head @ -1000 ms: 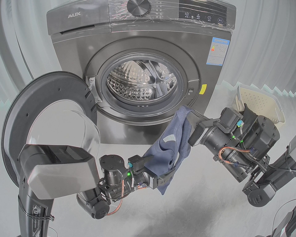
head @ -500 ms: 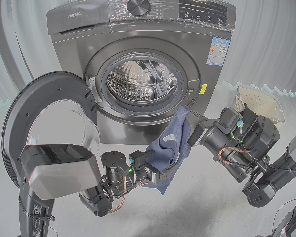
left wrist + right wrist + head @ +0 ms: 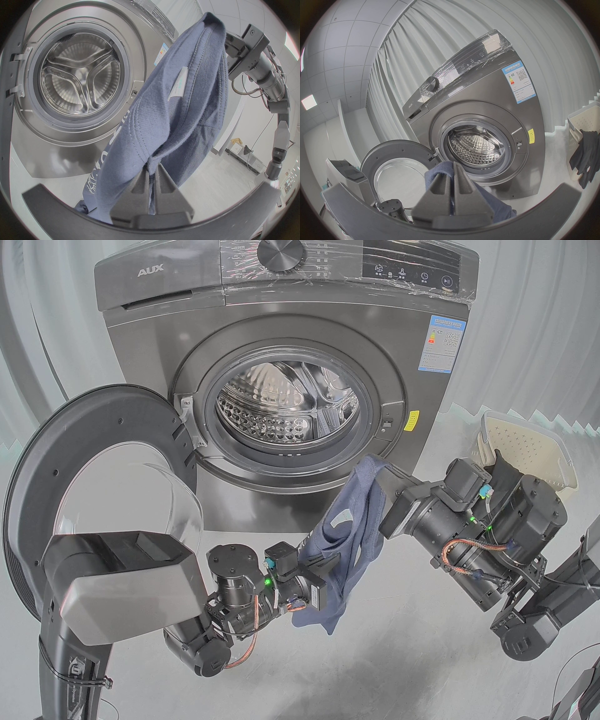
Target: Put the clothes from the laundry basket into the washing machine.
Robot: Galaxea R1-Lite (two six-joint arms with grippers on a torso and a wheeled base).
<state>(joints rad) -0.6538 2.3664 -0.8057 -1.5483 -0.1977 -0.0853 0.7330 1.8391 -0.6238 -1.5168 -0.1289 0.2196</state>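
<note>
A navy blue garment (image 3: 351, 529) hangs in front of the washing machine (image 3: 287, 309), just below the open drum (image 3: 284, 404). My right gripper (image 3: 379, 469) is shut on its top edge, seen in the right wrist view as blue cloth (image 3: 440, 171) at the closed fingers (image 3: 437, 190). My left gripper (image 3: 330, 565) is shut on a lower fold of the garment (image 3: 175, 103), pinched between the fingers (image 3: 167, 187). The loose hem dangles below. The laundry basket (image 3: 531, 449) stands to the right of the machine with a black garment (image 3: 587, 156) draped over its rim.
The round machine door (image 3: 100, 446) stands swung open to the left, close to my left arm. Grey curtains hang behind the machine. Bare floor (image 3: 400, 652) lies in front of it and between the arms.
My left gripper has closed on the lower part of the garment, barely moving. The right gripper has stayed almost still.
</note>
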